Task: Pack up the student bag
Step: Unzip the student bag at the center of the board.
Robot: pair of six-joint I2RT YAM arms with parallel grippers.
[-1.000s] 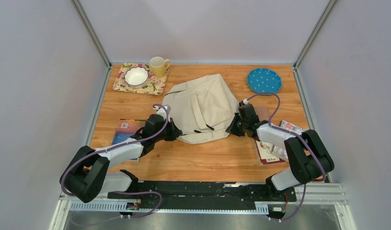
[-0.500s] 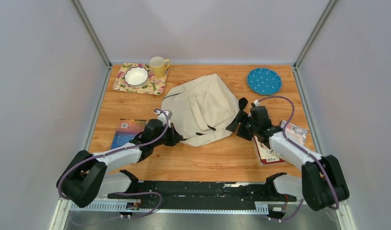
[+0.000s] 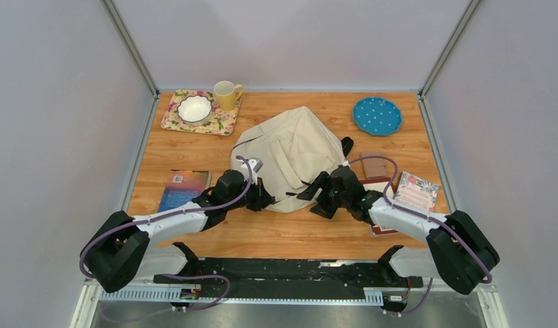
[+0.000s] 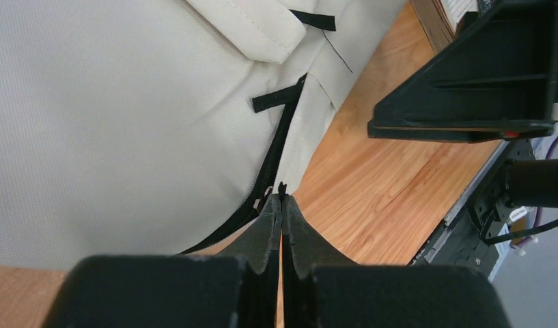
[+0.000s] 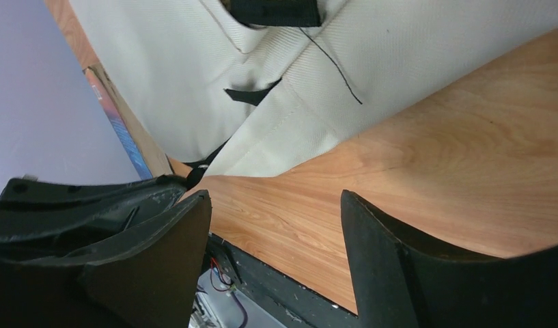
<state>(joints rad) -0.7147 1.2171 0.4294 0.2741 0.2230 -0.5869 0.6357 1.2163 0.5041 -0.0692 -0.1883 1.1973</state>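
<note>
The student bag [image 3: 289, 147] is a cream fabric backpack lying in the middle of the table, its flap pocket facing up. My left gripper [image 3: 265, 199] sits at the bag's near left edge. In the left wrist view its jaws [image 4: 282, 197] are shut on a small black zipper pull at the end of the black zipper [image 4: 279, 156]. My right gripper [image 3: 315, 200] hovers open just off the bag's near right edge, nothing between its fingers [image 5: 274, 198]. It faces the left gripper [image 5: 78, 205] across the bag's near edge.
A blue book [image 3: 184, 188] lies left of the left arm. Books [image 3: 414, 193] and a brown item [image 3: 375, 167] lie under the right arm. At the back stand a floral tray [image 3: 218, 123] with a white bowl [image 3: 194, 107], a yellow mug [image 3: 226, 94] and a blue plate [image 3: 377, 114].
My right gripper let go of the bag's right side, opened, and swung round to its near edge. The left gripper slid right along the near edge, still shut. The bag stayed about as wide as before.
</note>
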